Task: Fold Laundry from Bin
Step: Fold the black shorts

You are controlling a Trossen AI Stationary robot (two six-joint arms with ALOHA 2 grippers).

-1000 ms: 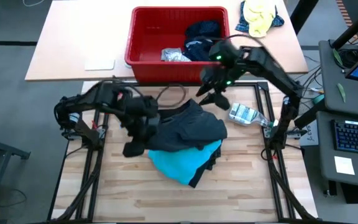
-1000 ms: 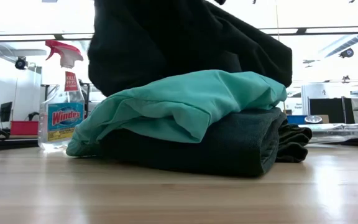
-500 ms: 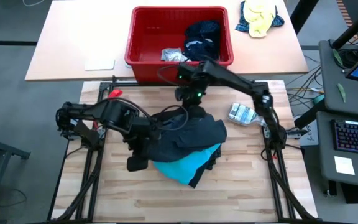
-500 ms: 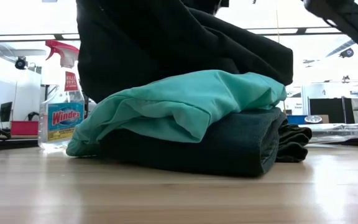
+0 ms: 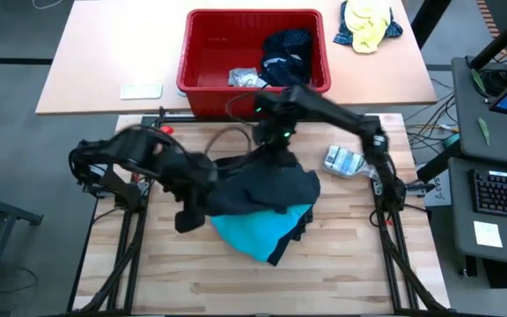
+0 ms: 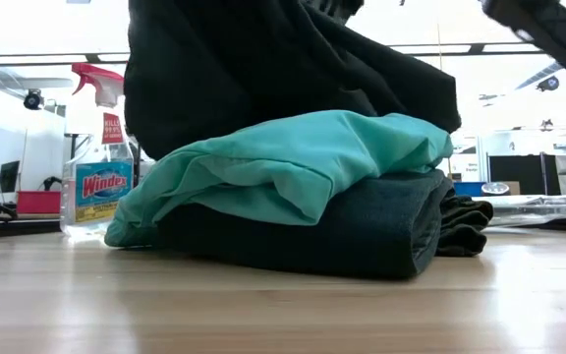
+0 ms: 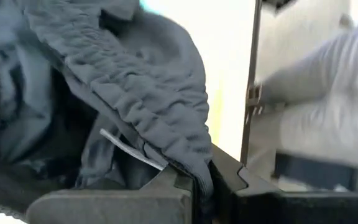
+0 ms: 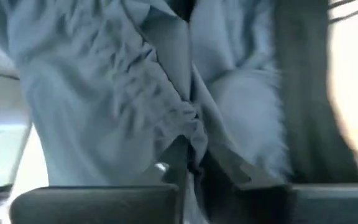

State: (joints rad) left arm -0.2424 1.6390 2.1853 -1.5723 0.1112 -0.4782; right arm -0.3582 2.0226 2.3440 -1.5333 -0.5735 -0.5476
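- The table [image 5: 341, 273] carries a stack near its centre. A black garment [image 5: 267, 187] is draped on top of a turquoise garment [image 5: 255, 231], which lies over a folded dark grey garment [image 6: 362, 231].
- The bin [image 5: 202, 53] stands beyond the table's far edge, with more laundry [image 5: 282, 50] heaped in its right half.
- The black garment is soft, light and limp. I judge that it will sag and bunch wherever it is unsupported, so I take it by a hemmed edge rather than by mid-panel.
- My right gripper [image 5: 271, 151] is pressed together on a gathered fold at the cloth's far edge.
- My left gripper [image 5: 190, 211] is pinching a ribbed edge at the cloth's left side.
- With both holds spread apart, I expect the cloth to hang flat enough to fold.
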